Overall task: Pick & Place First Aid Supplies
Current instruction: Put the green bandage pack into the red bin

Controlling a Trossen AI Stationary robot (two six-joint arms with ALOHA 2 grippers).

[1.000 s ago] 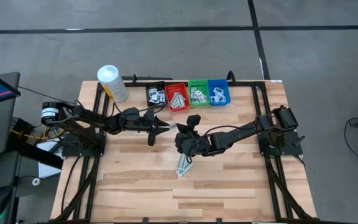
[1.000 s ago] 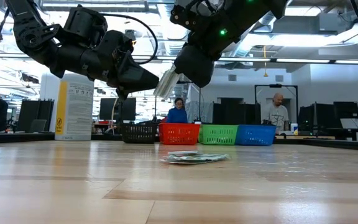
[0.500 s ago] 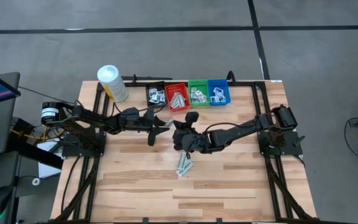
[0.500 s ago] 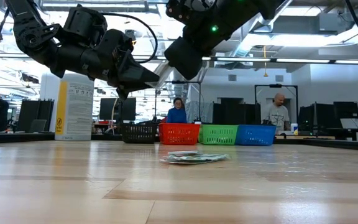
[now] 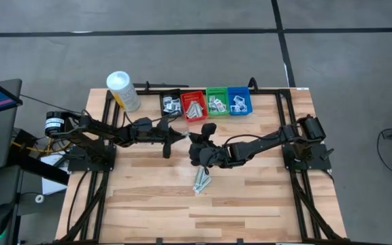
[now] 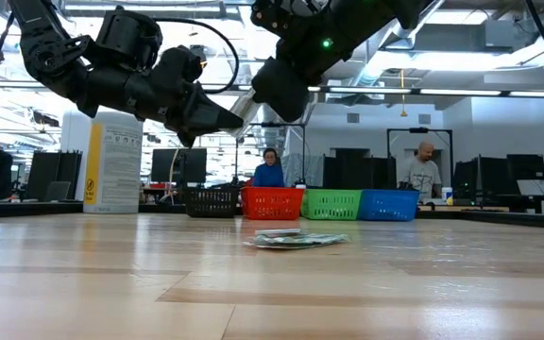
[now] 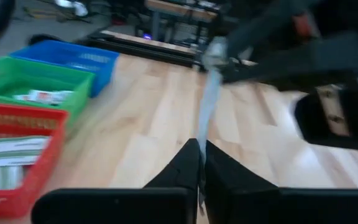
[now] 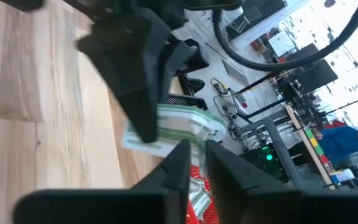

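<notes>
Looking down, the high view gives the whole wood table [image 5: 250, 197]: pale planks, black frame rails down both sides, lots of bare board on the near half. Both arms reach in and meet mid-table. The left gripper [image 5: 178, 134] and right gripper [image 5: 190, 139] sit nearly tip to tip, too small there to read the fingers.

The low view shows what the top cam can't: both tips are well above the board, w/ clear air under them. The left gripper [image 6: 234, 118] points at the right gripper [image 6: 254, 102], and a thin strip [image 6: 244, 106] bridges them.

The left wrist cam has the fingers pinched tight on the strip's [image 7: 209, 106] lower end; it's long, flat, pale green and papery, running to the other arm's tip. The right wrist cam has that strip [image 8: 179, 127] right at its tips. Narrow gap, but can't tell if they're gripping.

Along the far edge are a white round canister [image 5: 123, 90] w/ a yellow label and four small mesh-walled bins [image 5: 194, 105]: black, red, green, blue, side by side, w/ packets inside.

A small loose pile of packets [image 5: 201, 180] lies flat on the board below the grippers, near center.
</notes>
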